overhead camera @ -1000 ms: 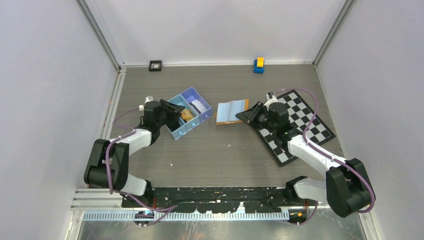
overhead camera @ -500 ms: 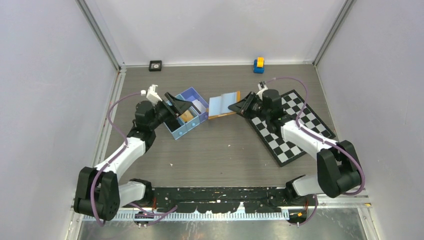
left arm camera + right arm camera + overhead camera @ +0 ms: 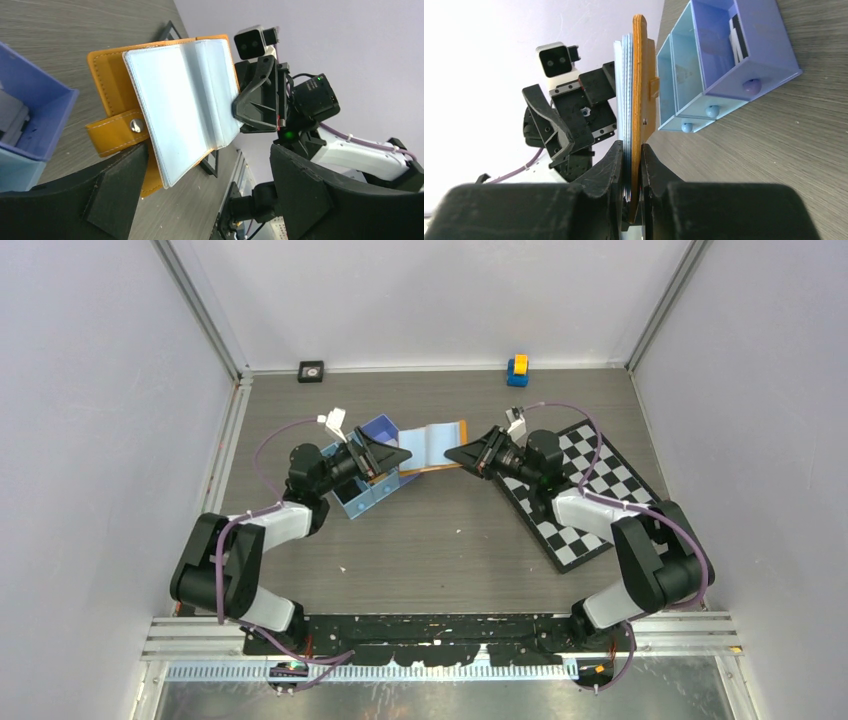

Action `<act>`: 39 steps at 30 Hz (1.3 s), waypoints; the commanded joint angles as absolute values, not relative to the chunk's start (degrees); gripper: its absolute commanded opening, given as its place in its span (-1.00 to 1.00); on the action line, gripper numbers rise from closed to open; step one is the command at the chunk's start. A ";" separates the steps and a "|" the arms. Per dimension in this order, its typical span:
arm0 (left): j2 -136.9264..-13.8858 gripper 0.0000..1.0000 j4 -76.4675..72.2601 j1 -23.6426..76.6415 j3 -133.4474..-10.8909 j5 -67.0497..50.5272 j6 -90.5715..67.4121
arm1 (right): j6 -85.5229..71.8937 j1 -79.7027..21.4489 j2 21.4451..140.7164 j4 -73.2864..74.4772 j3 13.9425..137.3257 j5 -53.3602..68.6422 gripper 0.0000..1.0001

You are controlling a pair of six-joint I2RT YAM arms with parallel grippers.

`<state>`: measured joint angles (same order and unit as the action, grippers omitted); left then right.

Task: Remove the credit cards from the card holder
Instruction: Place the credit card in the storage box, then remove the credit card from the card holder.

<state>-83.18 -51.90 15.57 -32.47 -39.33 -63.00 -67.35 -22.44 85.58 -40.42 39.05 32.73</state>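
Card holder (image 3: pixel 639 75) edge-on, right wrist view

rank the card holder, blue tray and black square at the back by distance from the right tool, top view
1. card holder: clamped in the right tool, on its left.
2. blue tray: further left, by the left arm.
3. black square: back left, against the wall.
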 commanded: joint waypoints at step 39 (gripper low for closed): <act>-87.92 -0.27 -71.73 16.26 -32.30 -43.50 -72.08 | -54.55 -28.73 77.52 -32.11 42.08 30.64 -0.99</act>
